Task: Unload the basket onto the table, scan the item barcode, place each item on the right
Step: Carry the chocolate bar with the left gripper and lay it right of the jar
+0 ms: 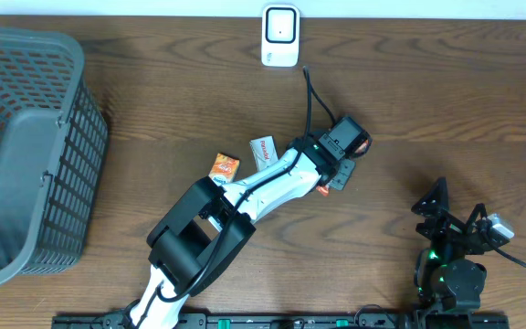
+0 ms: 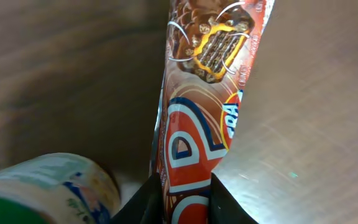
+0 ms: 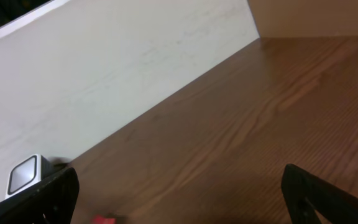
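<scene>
Brown wooden surface (image 1: 446, 100), with a white scanner (image 1: 280, 35) at its far edge. The left arm's jaws, narrowly parted, clamp one end of a snack bar wrapper (image 2: 197, 124) whose long axis runs straight out from them. The scanner lies farther toward that edge, nearer this arm. The right arm's jaws gape wide, empty, well apart.

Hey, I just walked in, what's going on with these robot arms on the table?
The left gripper is clamped on one end of a snack bar in a brown and red wrapper, near the middle of the table. The white scanner sits at the far edge, and the bar is not at it yet. The right gripper is open and empty.
</scene>
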